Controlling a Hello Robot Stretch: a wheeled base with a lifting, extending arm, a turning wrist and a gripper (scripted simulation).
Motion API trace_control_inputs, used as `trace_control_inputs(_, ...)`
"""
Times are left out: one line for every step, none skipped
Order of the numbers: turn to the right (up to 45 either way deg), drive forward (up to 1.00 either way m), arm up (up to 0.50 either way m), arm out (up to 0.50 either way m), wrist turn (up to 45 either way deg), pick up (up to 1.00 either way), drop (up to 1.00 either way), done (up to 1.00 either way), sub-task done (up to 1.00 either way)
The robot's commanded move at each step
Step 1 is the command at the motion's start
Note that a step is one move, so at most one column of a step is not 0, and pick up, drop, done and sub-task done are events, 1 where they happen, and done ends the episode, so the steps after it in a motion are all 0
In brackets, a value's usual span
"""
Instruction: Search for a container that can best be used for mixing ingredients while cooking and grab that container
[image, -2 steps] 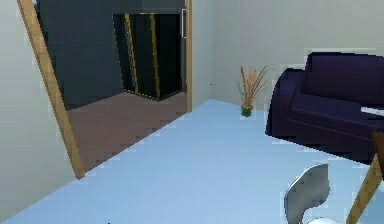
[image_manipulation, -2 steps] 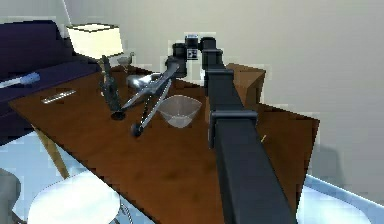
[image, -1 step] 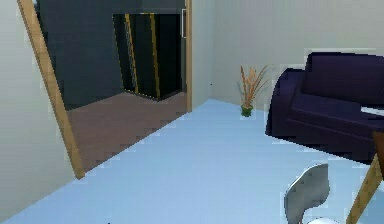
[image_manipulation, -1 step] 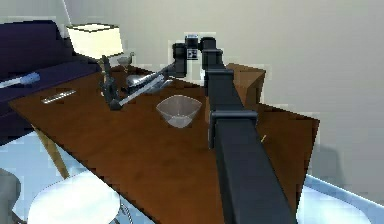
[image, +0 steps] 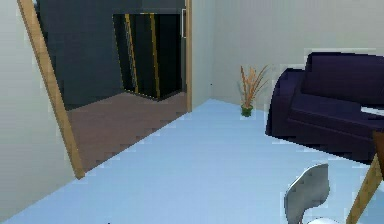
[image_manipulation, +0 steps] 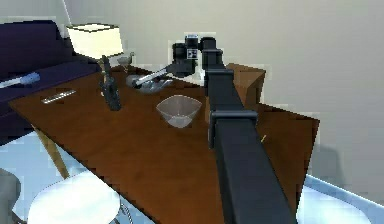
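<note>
Where the square arm (image_manipulation: 236, 135) ends, gripper (image_manipulation: 150, 78) (cannot tell if holding anything), translucent squarish bowl (image_manipulation: 178, 111) on brown wooden table (image_manipulation: 100, 135)

bowl (image_manipulation: 178, 111) — clear greyish glass, wide squarish rim, sides tapering to a smaller base | pose: upright, mouth up | place: standing on the dark brown wooden table (image_manipulation: 95, 135) — about mid-top, arm side view's centre

A plant (image: 246, 92) is placed beside the sofa (image: 330, 100). A dark figurine (image_manipulation: 110, 85) is set on the table (image_manipulation: 120, 150), near a lamp (image_manipulation: 95, 38); a chair (image_manipulation: 70, 205) is positioned beside the table.
</note>
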Motion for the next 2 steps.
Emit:
trace_control_inputs(0.0, 0.0, 0.0, 0.0, 36.0, 0.0, 0.0, 0.0, 0.0)
trace_control_inputs(0.0, 0.0, -0.2, 0.0, 0.0, 0.0, 0.0, 0.0, 0.0)
